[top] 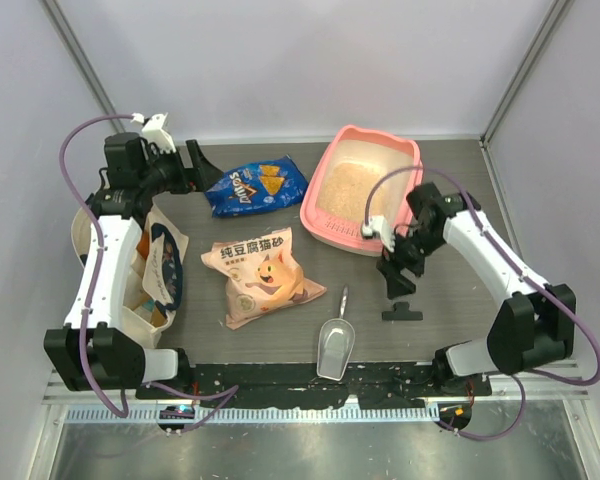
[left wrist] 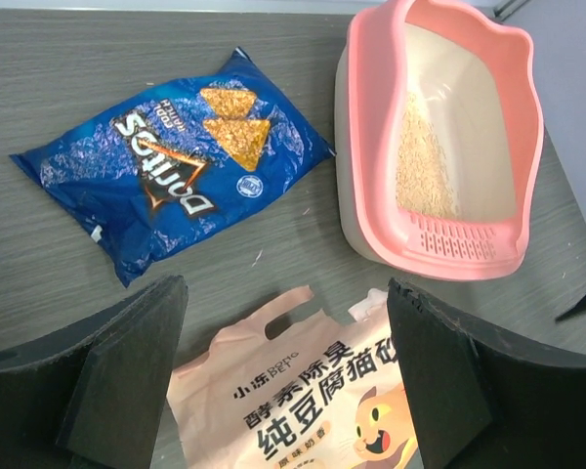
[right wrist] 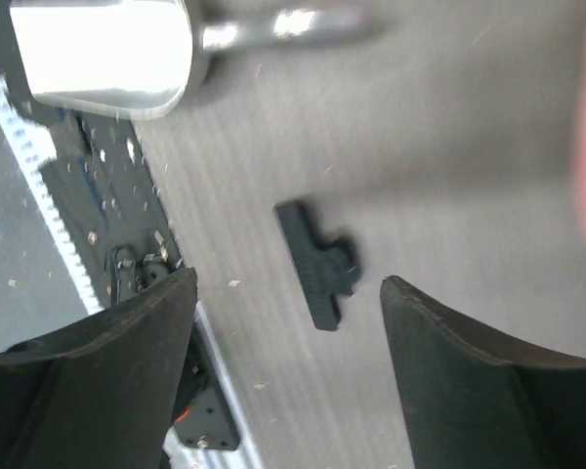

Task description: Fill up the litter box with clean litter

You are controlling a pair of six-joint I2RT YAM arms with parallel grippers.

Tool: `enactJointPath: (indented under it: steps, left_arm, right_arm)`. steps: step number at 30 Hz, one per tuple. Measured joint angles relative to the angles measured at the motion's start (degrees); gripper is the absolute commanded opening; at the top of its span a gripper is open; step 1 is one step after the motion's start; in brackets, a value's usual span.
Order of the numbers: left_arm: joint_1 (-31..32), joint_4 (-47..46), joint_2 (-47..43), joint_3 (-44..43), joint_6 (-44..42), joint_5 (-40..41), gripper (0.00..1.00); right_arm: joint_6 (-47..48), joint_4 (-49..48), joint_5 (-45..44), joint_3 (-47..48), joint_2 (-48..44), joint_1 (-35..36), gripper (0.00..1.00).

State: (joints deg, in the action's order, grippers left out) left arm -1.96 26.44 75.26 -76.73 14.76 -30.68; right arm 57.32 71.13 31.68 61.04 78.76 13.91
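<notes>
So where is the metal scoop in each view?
Top view: scoop in the lower middle of the picture.
Left wrist: not in it.
Right wrist: scoop at top left, blurred.
Shared landmark: the black clip, lying near the scoop in the top and right wrist views.

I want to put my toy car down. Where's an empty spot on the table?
Bare table lies between the litter bag, litter box, scoop and black clip. The near edge left of the scoop is free too. Crowded on the left: tote bag.
</notes>
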Motion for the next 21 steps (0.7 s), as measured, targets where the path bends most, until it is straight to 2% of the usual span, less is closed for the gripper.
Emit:
enactJointPath:
  steps: [4,7,11,14,21]
  left_arm:
    - [0.13,1.86,0.00,-0.07,-1.57,0.59,0.86]
    - [0.13,4.22,0.02,-0.09,-2.67,1.31,0.86]
    - [0.13,7.10,0.02,-0.17,-3.30,2.73,0.88]
    - [0.13,9.42,0.02,-0.68,-3.61,3.76,0.90]
    - [0.13,12.37,-1.84,-1.90,-6.27,7.15,0.90]
  right_arm:
    - [-4.20,-0.72,5.03,15.17,5.79,0.17,0.87]
    - [-12.83,-6.05,9.09,24.68,10.38,0.81,0.88]
    - [-28.96,-21.05,10.23,26.14,14.23,4.31,0.90]
    - [-39.56,-29.24,10.40,28.28,20.57,8.81,0.93]
    - [-58.64,-38.75,11.63,36.28,37.94,15.26,0.93]
